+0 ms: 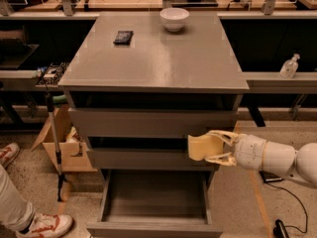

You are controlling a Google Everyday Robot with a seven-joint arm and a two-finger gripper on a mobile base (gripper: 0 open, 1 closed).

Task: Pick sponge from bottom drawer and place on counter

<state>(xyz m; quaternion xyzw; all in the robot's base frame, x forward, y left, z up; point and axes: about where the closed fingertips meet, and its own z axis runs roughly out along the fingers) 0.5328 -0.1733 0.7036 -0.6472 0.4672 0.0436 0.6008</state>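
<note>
My gripper (pixel 212 147) comes in from the right on a white arm and is shut on the pale yellow sponge (pixel 202 147). It holds the sponge in front of the middle drawer's right end, above the open bottom drawer (pixel 154 226), whose tray shows nothing inside. The counter (pixel 158 58), the cabinet's flat grey top, lies above and behind the gripper.
A white bowl (pixel 174 19) and a small black object (pixel 123 36) sit on the counter's far part. A person's leg and shoes (pixel 44 225) are at the lower left. A cardboard box (pixel 59 143) stands left of the cabinet. A pump bottle (pixel 289 66) stands on the right shelf.
</note>
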